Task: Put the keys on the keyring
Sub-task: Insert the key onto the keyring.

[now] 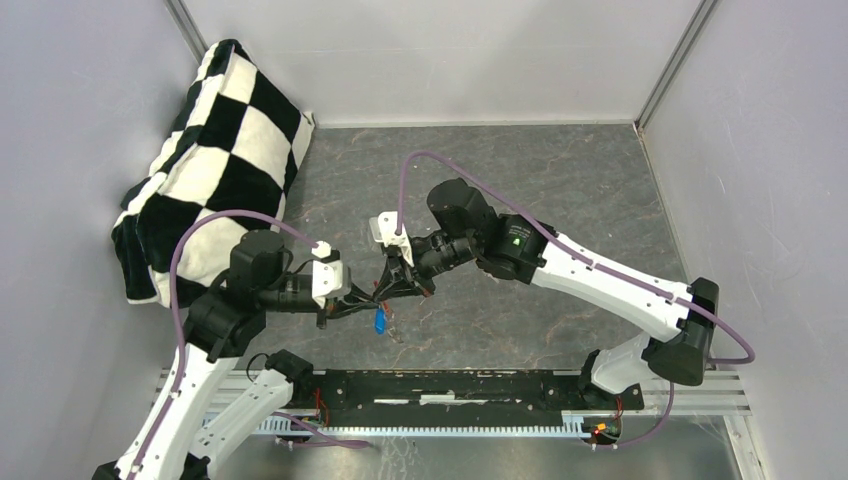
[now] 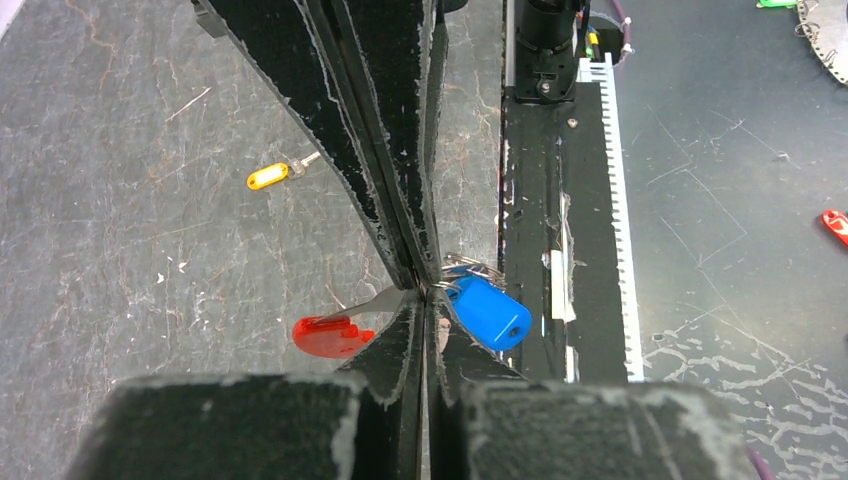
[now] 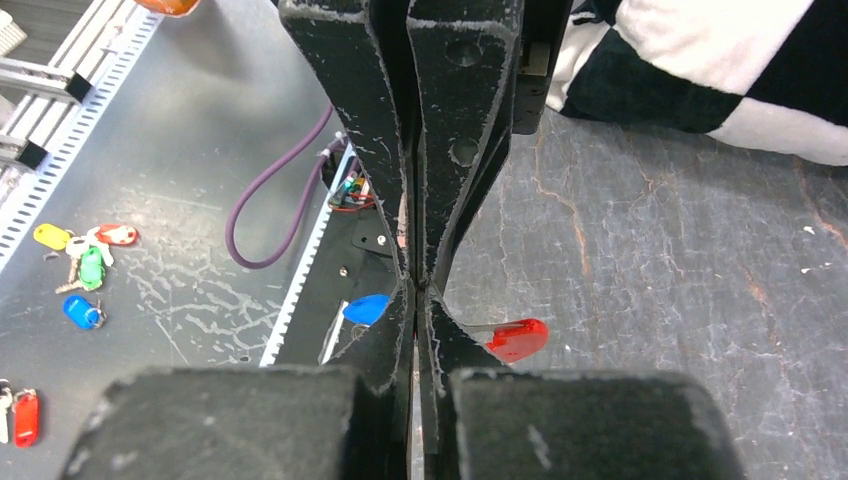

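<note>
Both arms meet tip to tip over the middle of the dark stone-patterned table (image 1: 560, 190). The left gripper (image 2: 420, 300) has its jaws pressed flat together, and the right gripper (image 3: 418, 300), which faces it, is closed just as tightly. The two pairs of fingertips touch at one pinch point, and they hide which of them clamps which piece. In the left wrist view the blue-capped key (image 2: 490, 312) hangs off the table just beside that pinch. Its long axis runs from the pinch toward 4 o'clock, cap end outermost, and thin metal loops (image 2: 460, 267) sit at its inner end against the fingers. The red keyring piece (image 2: 330, 335) shows as a rounded oblong at 8 o'clock from the pinch. It lies roughly along the 9-to-3 line, and a slim grey metal strip rises from it toward 2 o'clock into the closed tips. The yellow-capped key (image 2: 268, 177) lies flat on the table at 10 o'clock, well apart from the grippers, with its cap toward 8 o'clock and its blade toward 2 o'clock. A checkered cushion (image 1: 220, 150) leans in the table's 10 o'clock corner. Off the table, past the black base rail (image 2: 540, 200), a cluster of spare capped keys (image 3: 85, 265) lies on a scratched grey surface.
</note>
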`<state>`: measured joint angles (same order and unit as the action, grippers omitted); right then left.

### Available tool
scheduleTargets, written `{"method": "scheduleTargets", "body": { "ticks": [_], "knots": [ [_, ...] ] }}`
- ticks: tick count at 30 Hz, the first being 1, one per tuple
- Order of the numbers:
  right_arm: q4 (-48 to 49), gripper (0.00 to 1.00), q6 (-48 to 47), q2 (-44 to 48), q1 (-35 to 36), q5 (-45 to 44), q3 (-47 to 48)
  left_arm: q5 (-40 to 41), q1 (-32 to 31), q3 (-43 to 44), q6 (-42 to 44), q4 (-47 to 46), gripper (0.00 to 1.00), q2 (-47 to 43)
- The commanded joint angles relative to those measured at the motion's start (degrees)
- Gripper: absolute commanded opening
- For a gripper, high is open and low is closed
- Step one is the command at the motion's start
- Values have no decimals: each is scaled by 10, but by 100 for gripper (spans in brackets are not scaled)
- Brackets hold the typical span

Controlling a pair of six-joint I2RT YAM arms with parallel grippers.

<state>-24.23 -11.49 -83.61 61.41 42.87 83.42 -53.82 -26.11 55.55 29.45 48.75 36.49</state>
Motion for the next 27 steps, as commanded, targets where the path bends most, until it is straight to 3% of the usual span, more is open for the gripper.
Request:
{"method": "scheduleTargets", "body": {
  "ticks": [1, 2, 4, 5, 10, 14, 20, 27],
  "knots": [
    [-59, 0, -34, -11, 2, -19, 40, 0, 1, 26, 22, -15, 2, 2],
    [-59, 0, -34, -11, 2, -24, 41, 1, 1, 27, 24, -15, 4, 2],
    [-31, 1, -17, -3, 1, -33, 32, 14, 1, 31, 25, -14, 30, 2],
    [1, 0, 1, 5, -1, -34, 18, 23, 1, 34, 25, -15, 38, 2],
    [294, 0, 154, 91, -29, -20, -127, 84, 1, 54, 13, -13, 55, -8],
    [508, 0, 253, 141, -40, -30, -237, 90, 1, 49, 5, -9, 56, -26],
    [674, 0, 327, 164, -42, -62, -314, 57, 1, 15, -47, -43, 55, -34],
    [798, 0, 390, 155, -42, -85, -365, -1, 1, -19, -143, -176, 54, -12]
  ]
}}
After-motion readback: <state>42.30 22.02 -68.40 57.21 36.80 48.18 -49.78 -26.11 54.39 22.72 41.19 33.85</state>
